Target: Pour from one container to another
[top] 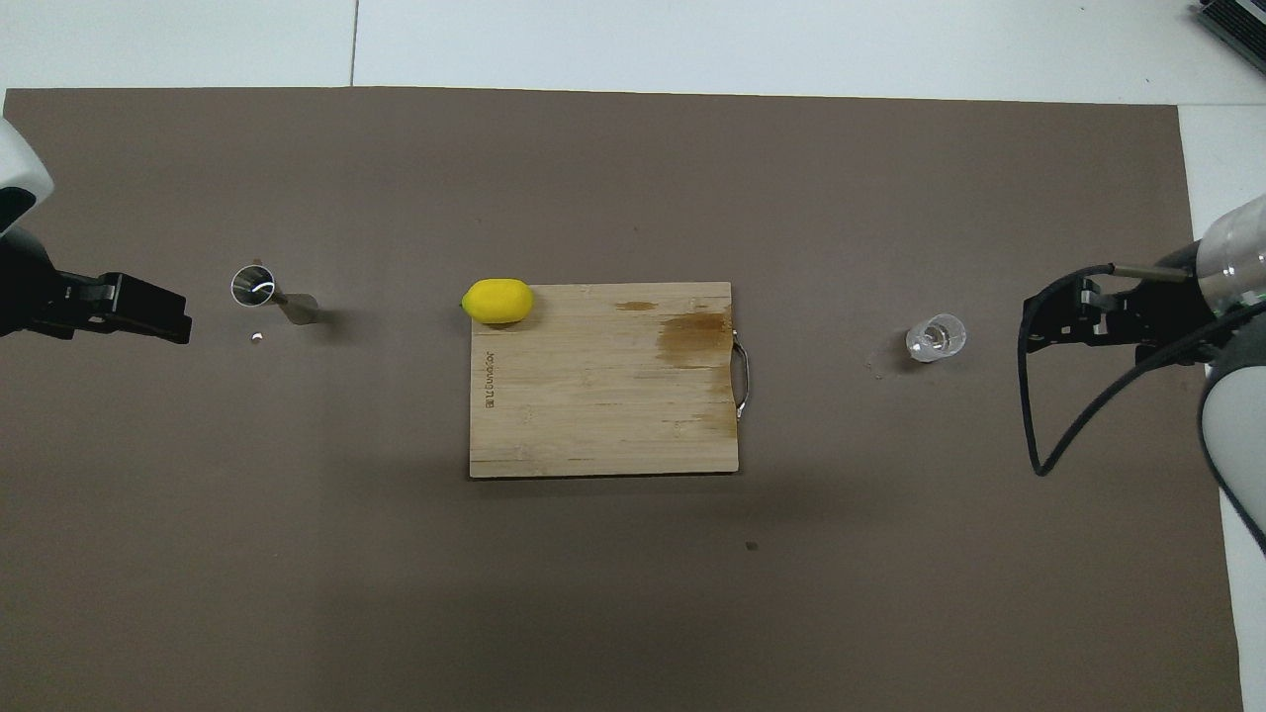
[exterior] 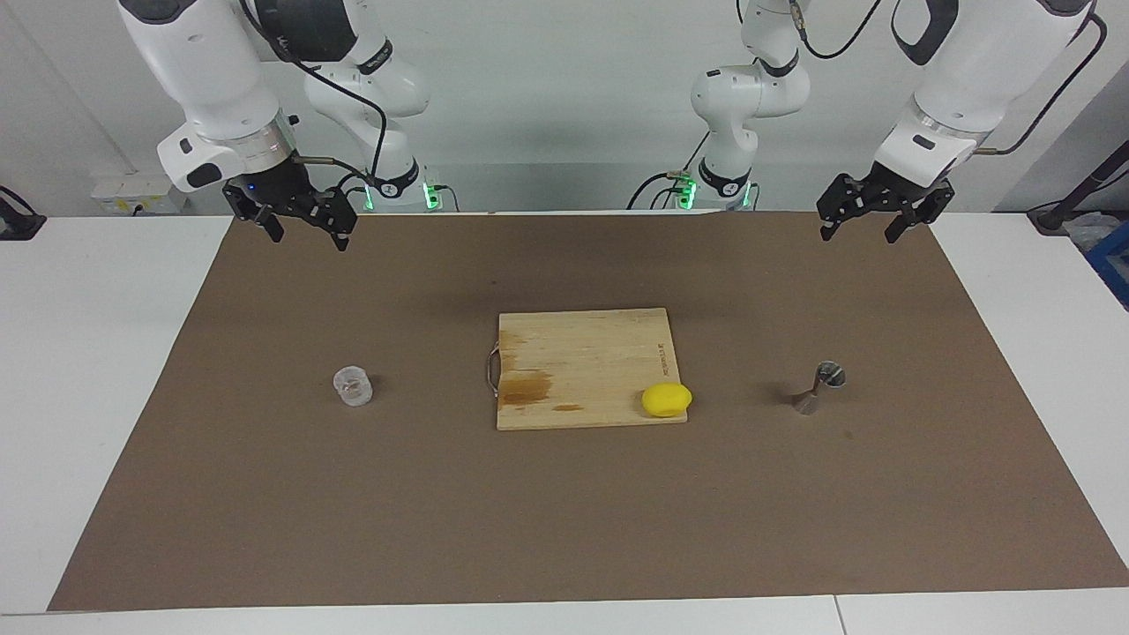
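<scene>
The clear cup [exterior: 353,386] [top: 935,337] stands upright on the brown mat toward the right arm's end. The steel jigger [exterior: 820,388] [top: 267,294] stands on the mat toward the left arm's end. My right gripper [exterior: 306,231] [top: 1031,336] is open and empty, raised over the mat at the right arm's end, well apart from the cup. My left gripper [exterior: 863,231] [top: 178,324] is open and empty, raised over the mat at the left arm's end, well apart from the jigger.
A wooden cutting board [exterior: 573,353] [top: 593,415] with a metal handle lies mid-mat between cup and jigger. A yellow lemon [exterior: 666,399] [top: 497,301] sits at its corner toward the jigger. A tiny white speck [top: 257,337] lies by the jigger.
</scene>
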`<state>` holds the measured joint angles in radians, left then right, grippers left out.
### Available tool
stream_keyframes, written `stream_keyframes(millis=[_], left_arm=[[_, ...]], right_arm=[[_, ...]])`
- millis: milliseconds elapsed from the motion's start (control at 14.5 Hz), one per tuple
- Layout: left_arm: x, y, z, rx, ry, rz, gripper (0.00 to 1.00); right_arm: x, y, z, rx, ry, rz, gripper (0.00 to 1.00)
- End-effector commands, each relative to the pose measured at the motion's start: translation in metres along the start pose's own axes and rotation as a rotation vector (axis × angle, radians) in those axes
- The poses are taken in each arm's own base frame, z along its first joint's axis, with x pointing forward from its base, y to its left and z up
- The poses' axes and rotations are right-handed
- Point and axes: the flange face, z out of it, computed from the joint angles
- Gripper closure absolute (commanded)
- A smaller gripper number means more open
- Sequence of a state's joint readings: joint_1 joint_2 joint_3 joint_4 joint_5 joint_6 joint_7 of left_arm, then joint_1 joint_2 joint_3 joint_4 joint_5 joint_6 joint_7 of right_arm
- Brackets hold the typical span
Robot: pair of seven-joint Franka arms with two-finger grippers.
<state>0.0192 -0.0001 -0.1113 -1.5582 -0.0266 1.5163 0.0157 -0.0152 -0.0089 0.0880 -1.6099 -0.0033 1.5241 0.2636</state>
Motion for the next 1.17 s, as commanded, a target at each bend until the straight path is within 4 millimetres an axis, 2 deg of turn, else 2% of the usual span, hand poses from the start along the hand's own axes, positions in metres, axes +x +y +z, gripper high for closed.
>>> stream_keyframes(millis=[0, 413, 688, 825, 1101], left_arm=[[0.001, -0.002, -0.003, 0.009, -0.007, 0.013, 0.00], [0.003, -0.001, 0.000, 0.008, 0.019, 0.018, 0.00], [-0.001, 0.009, 0.011, 0.011, 0.015, 0.032, 0.00], [-0.006, 0.024, 0.017, 0.018, 0.014, 0.050, 0.00], [-0.005, 0.025, 0.020, 0.016, 0.019, 0.042, 0.00]], right_arm=[[-0.006, 0.005, -0.001, -0.002, 0.004, -0.017, 0.01], [-0.006, 0.005, -0.001, -0.002, 0.004, -0.017, 0.01], [-0.006, 0.005, -0.001, -0.002, 0.004, -0.017, 0.01], [-0.006, 0.005, -0.001, -0.002, 0.004, -0.017, 0.01], [-0.006, 0.005, -0.001, -0.002, 0.004, -0.017, 0.01]])
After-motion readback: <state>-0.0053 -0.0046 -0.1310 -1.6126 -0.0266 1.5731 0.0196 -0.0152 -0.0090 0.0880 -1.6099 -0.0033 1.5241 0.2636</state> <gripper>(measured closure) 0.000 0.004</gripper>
